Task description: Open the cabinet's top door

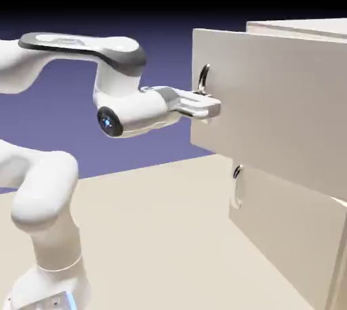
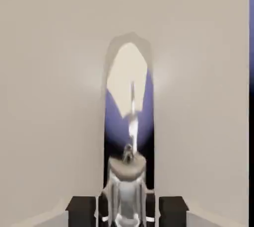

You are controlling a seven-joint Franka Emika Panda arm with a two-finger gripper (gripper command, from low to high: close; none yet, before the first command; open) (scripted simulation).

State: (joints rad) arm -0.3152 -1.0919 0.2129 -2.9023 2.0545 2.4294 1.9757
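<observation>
The beige cabinet (image 1: 298, 30) stands at the exterior view's right. Its top door (image 1: 271, 112) is the upper flat panel, and its left edge stands forward of the panel below. A curved silver handle (image 1: 205, 75) sits near that edge. My gripper (image 1: 207, 105) reaches in level from the left and is shut on the lower part of this handle. In the hand view the top door (image 2: 54, 72) fills the picture. The shiny handle (image 2: 130, 122) runs up the middle, and my gripper (image 2: 127, 211) has it between the dark fingertips (image 2: 82, 210).
Below the top door is the lower beige panel (image 1: 284, 227) with its own small handle (image 1: 237, 173). The pale table (image 1: 169, 234) spreads out in front of the cabinet. The white arm rises from the lower left.
</observation>
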